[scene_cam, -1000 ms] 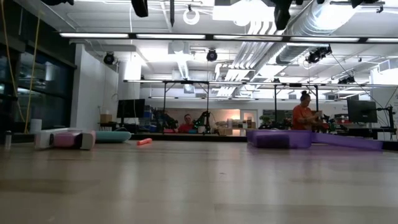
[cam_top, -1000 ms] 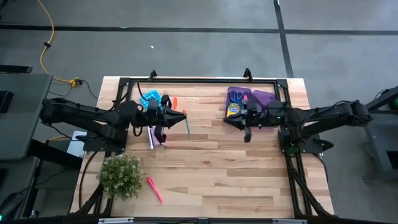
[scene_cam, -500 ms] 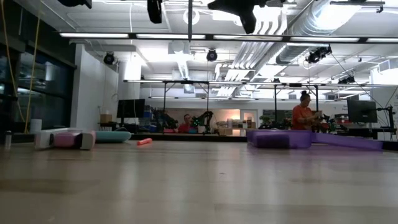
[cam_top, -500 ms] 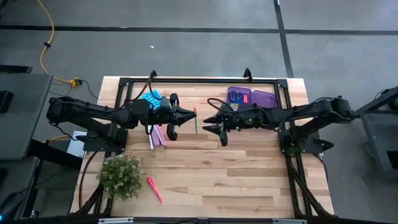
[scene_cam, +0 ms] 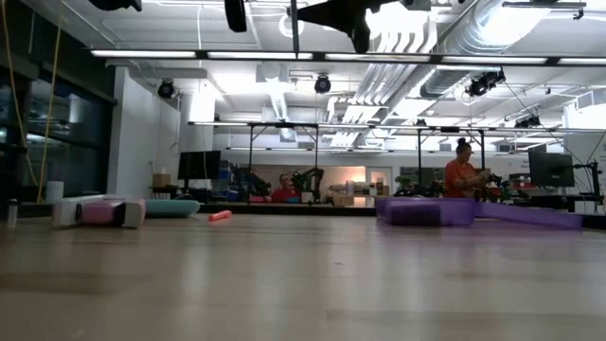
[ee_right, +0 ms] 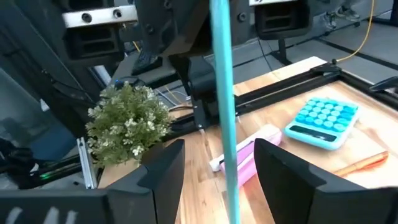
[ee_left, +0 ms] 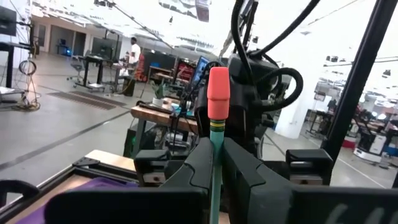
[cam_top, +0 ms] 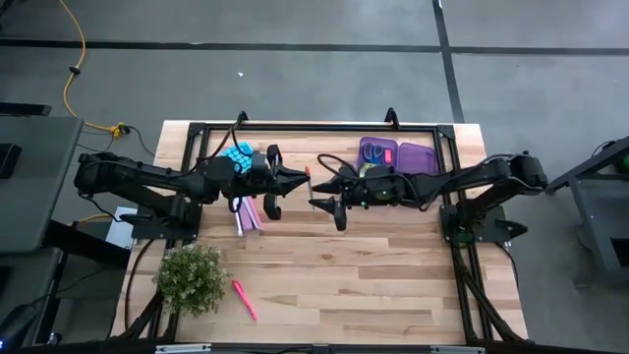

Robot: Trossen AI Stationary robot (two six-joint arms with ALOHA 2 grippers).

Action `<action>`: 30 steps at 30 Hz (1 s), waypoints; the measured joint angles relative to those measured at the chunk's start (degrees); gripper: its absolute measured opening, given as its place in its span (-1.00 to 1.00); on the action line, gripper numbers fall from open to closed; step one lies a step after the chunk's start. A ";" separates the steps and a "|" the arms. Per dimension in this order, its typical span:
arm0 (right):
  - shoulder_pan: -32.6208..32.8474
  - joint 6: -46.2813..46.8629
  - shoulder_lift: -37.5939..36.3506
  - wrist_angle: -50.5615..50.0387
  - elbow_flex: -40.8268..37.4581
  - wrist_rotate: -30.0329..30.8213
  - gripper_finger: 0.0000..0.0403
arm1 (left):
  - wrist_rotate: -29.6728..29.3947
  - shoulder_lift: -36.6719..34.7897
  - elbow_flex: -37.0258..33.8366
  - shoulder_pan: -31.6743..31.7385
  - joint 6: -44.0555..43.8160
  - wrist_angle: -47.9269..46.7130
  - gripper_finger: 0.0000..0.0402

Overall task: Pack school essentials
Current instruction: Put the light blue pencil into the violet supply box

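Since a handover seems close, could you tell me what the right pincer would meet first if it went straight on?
Most likely the green pencil, upright in the left pincer: it stands between the right pincer's open fingers. Depth is unclear.

We grip a pencil upright.
Our left tool (ee_left: 213, 163) pinches the green pencil (ee_left: 216, 149), pink eraser end up, facing the other arm (ee_left: 258, 87).

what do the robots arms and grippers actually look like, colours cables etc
Both arms are dark, nearly black, built of jointed segments. The left gripper and right gripper each end in two dark, angular, wedge-shaped fingers. Black cables loop out near both wrists. No markings are readable.
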 joint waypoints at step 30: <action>-1.20 -0.19 1.09 2.39 0.02 -5.84 -0.79 | 1.32 2.56 0.04 0.13 -1.54 0.62 -0.98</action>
